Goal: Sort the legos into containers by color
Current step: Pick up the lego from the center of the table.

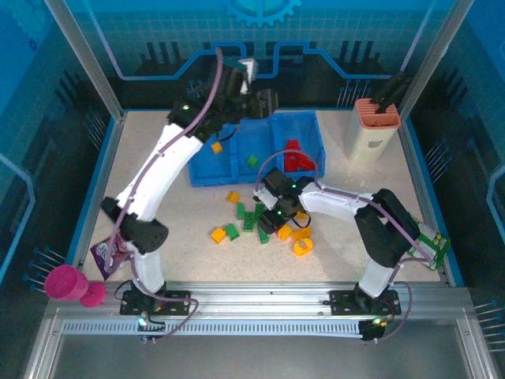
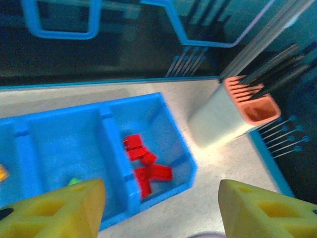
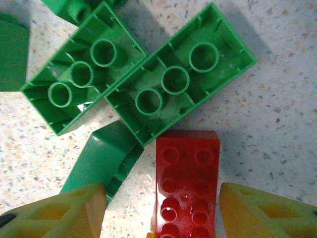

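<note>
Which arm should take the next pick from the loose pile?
Right arm: its jaws stand open on either side of a red lego in the loose pile. The left arm has its jaws open above the blue tray, away from the pile.

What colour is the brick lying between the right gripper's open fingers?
The brick is red; the right wrist view shows it best.

— What kind of place is pictured?
— A robotics lab cell: a left arm [image 1: 158,170] and a right arm [image 1: 347,204] bolted to an aluminium rail [image 1: 260,296] at a speckled bench [image 1: 197,264], fenced by metal posts [image 1: 83,55] and blue circuit-pattern panels [image 1: 158,31].
</note>
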`<action>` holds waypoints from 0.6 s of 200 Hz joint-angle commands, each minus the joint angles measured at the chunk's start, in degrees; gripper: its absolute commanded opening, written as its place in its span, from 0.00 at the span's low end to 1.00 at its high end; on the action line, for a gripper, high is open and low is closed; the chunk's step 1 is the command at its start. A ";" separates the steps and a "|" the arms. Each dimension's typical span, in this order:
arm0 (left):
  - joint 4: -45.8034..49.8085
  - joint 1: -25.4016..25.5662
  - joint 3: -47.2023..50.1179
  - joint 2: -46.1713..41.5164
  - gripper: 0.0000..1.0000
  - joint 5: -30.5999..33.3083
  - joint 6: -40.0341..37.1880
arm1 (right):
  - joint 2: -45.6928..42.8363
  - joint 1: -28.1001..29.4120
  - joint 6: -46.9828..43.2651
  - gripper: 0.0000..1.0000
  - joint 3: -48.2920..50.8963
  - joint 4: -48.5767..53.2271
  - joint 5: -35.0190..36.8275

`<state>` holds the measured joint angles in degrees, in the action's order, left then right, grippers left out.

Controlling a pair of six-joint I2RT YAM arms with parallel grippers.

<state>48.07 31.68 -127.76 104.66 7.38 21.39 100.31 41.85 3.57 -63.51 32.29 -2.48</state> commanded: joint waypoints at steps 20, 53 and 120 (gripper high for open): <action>-0.88 -3.48 17.63 -12.68 0.65 4.80 -2.22 | 3.78 0.41 -0.12 0.56 -1.86 1.06 3.02; -0.63 -5.81 28.20 -21.86 0.66 6.49 -1.53 | 5.68 0.35 -0.24 0.52 -1.38 2.32 4.25; 1.06 -8.37 35.83 -29.98 0.67 7.56 -0.62 | 3.83 -0.48 1.88 0.57 -2.64 10.64 6.60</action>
<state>47.99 23.77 -93.27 76.38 13.65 20.62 102.56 41.69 4.25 -66.78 34.74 0.03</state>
